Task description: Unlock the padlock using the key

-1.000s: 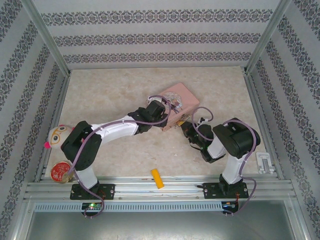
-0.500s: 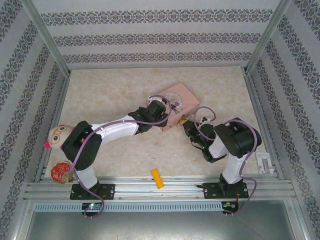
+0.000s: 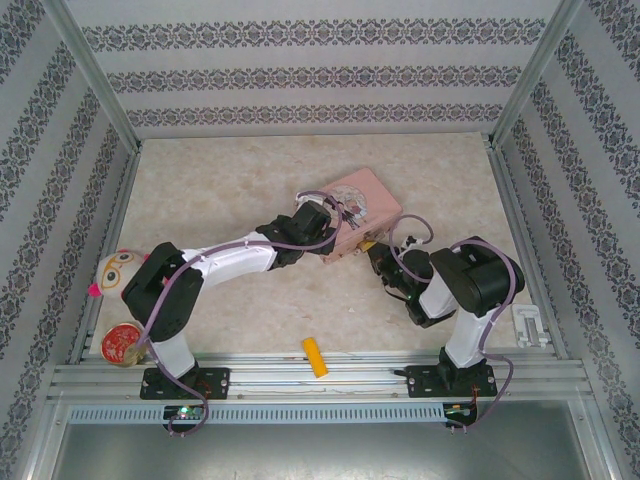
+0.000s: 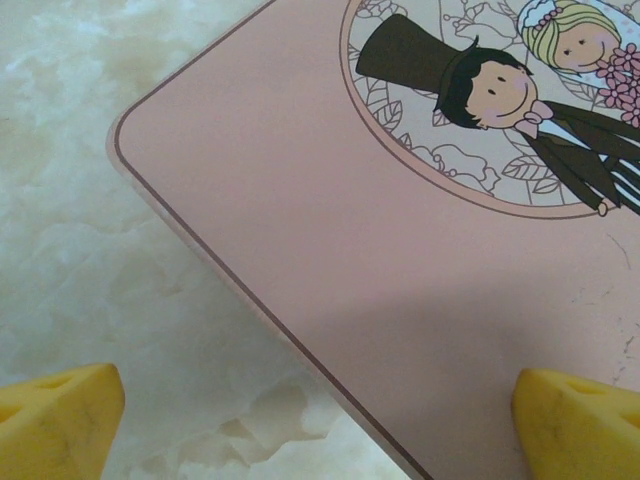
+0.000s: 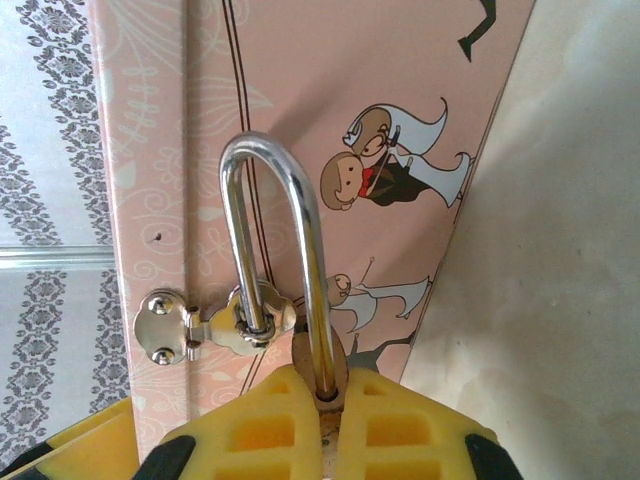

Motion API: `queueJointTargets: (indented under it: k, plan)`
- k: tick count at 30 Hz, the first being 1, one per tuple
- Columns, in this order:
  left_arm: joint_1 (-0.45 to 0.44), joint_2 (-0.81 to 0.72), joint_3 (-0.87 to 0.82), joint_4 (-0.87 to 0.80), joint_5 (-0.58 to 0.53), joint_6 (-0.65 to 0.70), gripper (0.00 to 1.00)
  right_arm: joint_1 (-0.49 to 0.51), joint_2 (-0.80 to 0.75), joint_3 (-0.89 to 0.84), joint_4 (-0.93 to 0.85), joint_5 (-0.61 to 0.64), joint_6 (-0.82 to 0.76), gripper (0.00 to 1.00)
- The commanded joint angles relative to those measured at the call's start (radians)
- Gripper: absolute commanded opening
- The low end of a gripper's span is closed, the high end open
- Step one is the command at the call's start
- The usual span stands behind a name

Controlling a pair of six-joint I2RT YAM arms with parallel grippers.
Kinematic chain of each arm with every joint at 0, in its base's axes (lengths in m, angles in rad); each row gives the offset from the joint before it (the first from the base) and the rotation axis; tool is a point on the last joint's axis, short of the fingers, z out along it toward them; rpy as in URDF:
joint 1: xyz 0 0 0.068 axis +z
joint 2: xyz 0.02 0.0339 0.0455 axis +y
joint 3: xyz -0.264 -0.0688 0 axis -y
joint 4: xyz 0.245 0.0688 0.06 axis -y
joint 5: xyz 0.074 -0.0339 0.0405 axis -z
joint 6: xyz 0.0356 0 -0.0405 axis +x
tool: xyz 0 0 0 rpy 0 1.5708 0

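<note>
Over the last 1 second the pink tin (image 3: 368,195) has swung slightly rightward, drawn by the right gripper (image 5: 328,405), which is pressed together on the padlock (image 5: 318,300) body. The shackle remains threaded through the tin's hasp (image 5: 215,325). The left gripper (image 4: 320,425), spread wide, straddles the tin's corner unclamped. We judge the tin poorly braced; whether the shackle is released we cannot tell.

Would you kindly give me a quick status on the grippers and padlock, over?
Left gripper open, straddling corner of pink tin. Right gripper shut at base of padlock, grip itself hidden. Shackle through hasp. Nothing else in the way.
</note>
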Motion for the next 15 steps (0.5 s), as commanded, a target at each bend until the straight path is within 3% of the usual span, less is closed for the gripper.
queueJointTargets:
  k: [1,15]
  plan:
    - [0.011,-0.001,-0.043,-0.079,-0.035,-0.002,0.99,-0.021,-0.003,-0.028,-0.011,0.029,0.009,0.00]
    - [0.014,-0.017,-0.069,-0.068,-0.031,-0.020,0.99,0.019,0.007,-0.001,-0.009,0.110,0.055,0.00]
